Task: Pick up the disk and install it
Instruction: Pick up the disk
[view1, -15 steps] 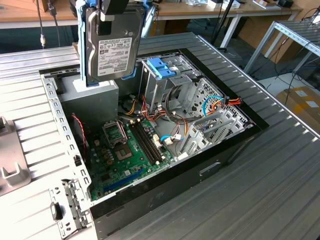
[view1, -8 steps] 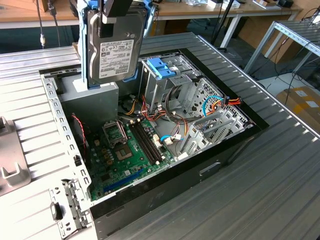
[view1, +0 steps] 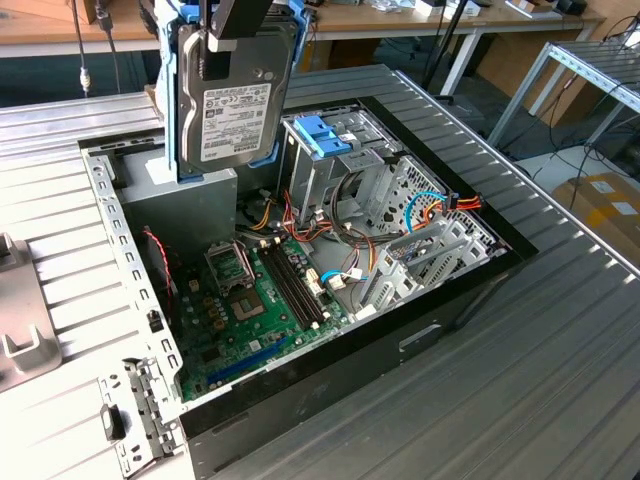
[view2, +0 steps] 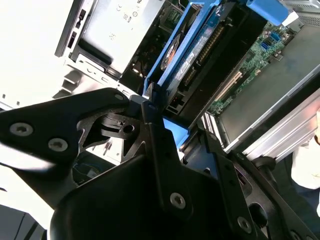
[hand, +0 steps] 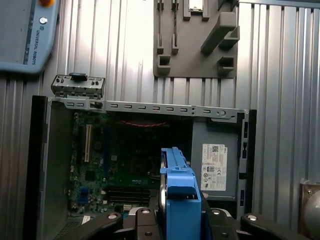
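Your gripper (view1: 232, 35): clenched on the disk (view1: 238, 100), which hangs upright, blue rails (view1: 172, 100) at its sides. Location: above the open computer case (view1: 330, 395), over the corner that holds the grey power supply (view1: 195, 200).

Robotics lab: ribbed metal worktable (view1: 560, 340), open computer case (view1: 330, 385), cluttered wooden benches (view1: 350, 22) behind.

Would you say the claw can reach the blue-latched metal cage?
Probably yes: the black case lies open, and nothing stands between the claw, holding the dark blue-railed hard drive, and the cage.
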